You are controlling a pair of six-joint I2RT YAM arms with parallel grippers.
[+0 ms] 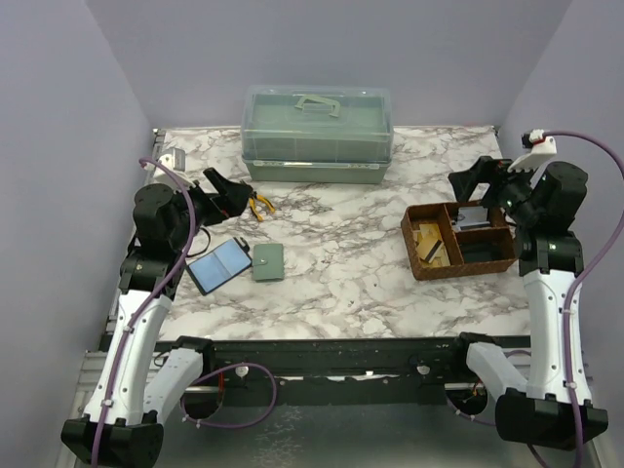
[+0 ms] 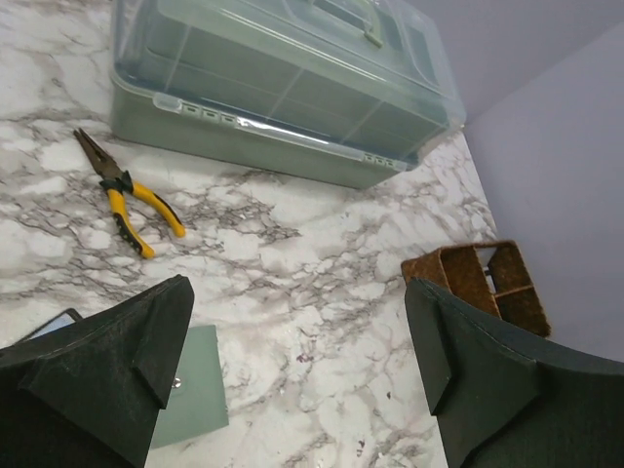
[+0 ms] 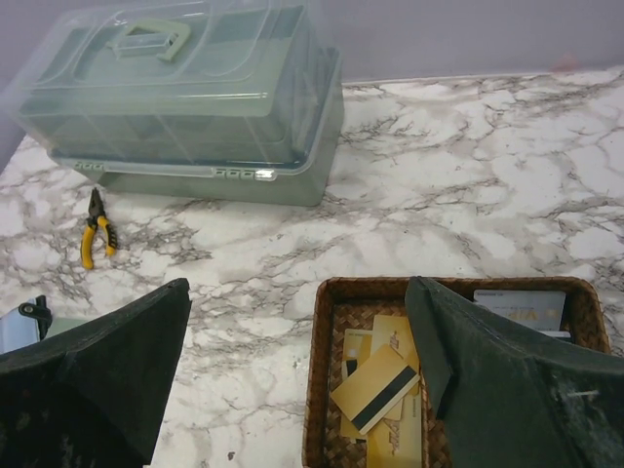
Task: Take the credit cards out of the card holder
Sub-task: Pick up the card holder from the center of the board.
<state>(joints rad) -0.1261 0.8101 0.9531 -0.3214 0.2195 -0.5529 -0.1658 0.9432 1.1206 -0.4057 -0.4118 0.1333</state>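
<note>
1. The left gripper point(image 2: 297, 327) has dark fingers point(image 2: 107, 380) that fill the bottom of its wrist view. They are spread wide with nothing between them.
2. Close under the fingertip on that view's left lies the card holder point(image 2: 192, 385), folded shut and flat on the marble table point(image 1: 341, 263). Whether any card is inside cannot be told. A blue panel point(image 1: 218, 265) lies just beside it, on the side away from the jaws' gap.
3. Farther ahead of this gripper are yellow-handled pliers point(image 2: 127, 200), and beyond them a clear-lidded storage box point(image 2: 283, 83).
4. The right gripper point(image 3: 297, 331) is likewise wide and empty. Just below its gap sits the brown basket point(image 3: 320, 390), with tan credit cards point(image 3: 375, 385) lying loose in one compartment.
5. Judgement: the cards seen are already out, so only checking the holder may be left. To do that well, bring the left gripper down over the free edge of the holder and keep off the blue panel. Pinch only the top flap and lift it slowly, so the soft cover opens rather than slides.
</note>
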